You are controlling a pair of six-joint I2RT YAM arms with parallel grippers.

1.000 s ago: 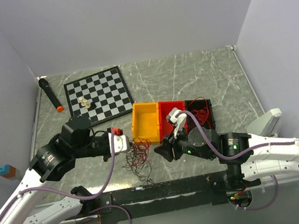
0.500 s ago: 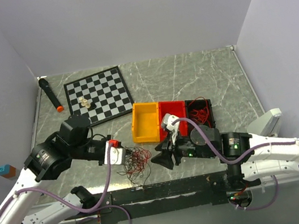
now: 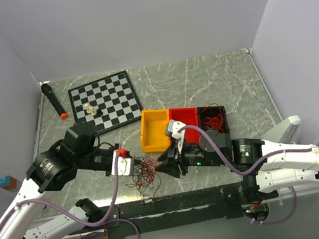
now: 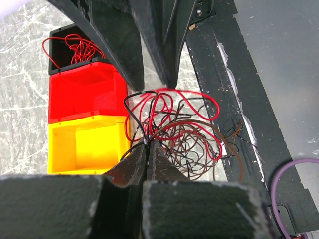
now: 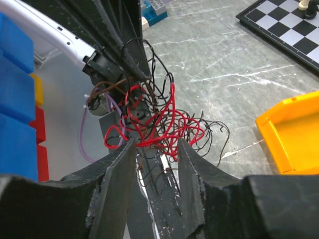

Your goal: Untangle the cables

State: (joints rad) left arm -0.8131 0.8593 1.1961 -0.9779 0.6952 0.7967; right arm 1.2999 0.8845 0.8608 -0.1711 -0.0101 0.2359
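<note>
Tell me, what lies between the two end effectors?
The tangle of red and black cables, as the top camera shows. The left end effector is shut on some strands; the right end effector is open around red loops.

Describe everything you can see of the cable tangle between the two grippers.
The cables form one loose clump of thin, plastic-looking wires, bright red, black and some brown, curled in overlapping loops. The clump hangs in the air above the near edge of the grey marbled table, reaching over the black strip, close to the yellow bin. The left gripper is shut on a few strands at one side. The right gripper is open, with red loops between its fingers.
</note>
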